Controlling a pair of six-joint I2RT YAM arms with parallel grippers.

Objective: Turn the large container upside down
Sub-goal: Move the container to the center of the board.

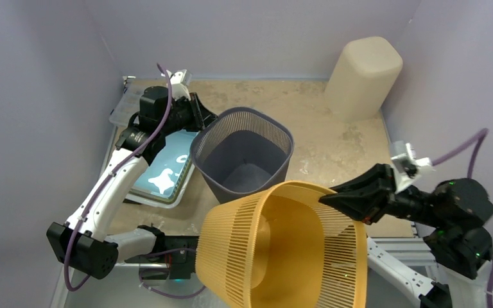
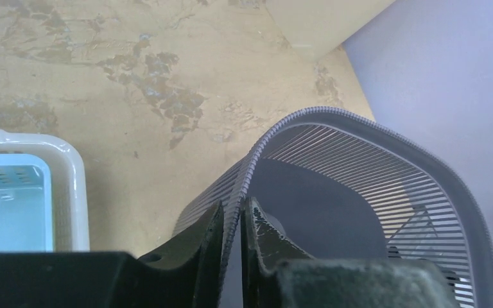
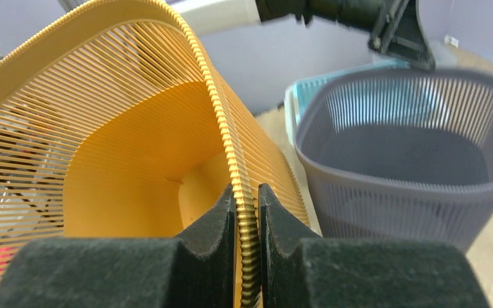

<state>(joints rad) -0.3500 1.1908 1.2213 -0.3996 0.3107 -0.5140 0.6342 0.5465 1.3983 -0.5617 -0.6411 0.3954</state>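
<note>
baskets, 2, each pinched at the rim. my right gripper (image 1: 335, 197) is closed to a narrow slit on the rim of the yellow basket (image 1: 282, 253), 1 finger inside the slatted wall and 1 outside. this basket hangs clear of the table (image 1: 321, 144) at the near edge, tilted, with its inside showing from above. my left gripper (image 1: 200, 120) is likewise nipped onto the left rim of the grey basket (image 1: 244, 157). the grey basket stands upright, mouth up, mid-table, just beside a blue tray (image 1: 167, 170). a beige container (image 1: 363, 74) stands bottom-up in the far right corner.

i cannot settle which basket counts as the large 1: the yellow looks bigger but is nearer the camera.

handling, as i judge it: both are thin slatted plastic, light, and springy rather than stiff. their slatted walls offer little purchase, so the thickened rim is the sound place to hold. a 1-point rim grip lets a basket pivot between the pads, which may help a flip but risks a slip. slats could flex or crack under a hard squeeze.
</note>
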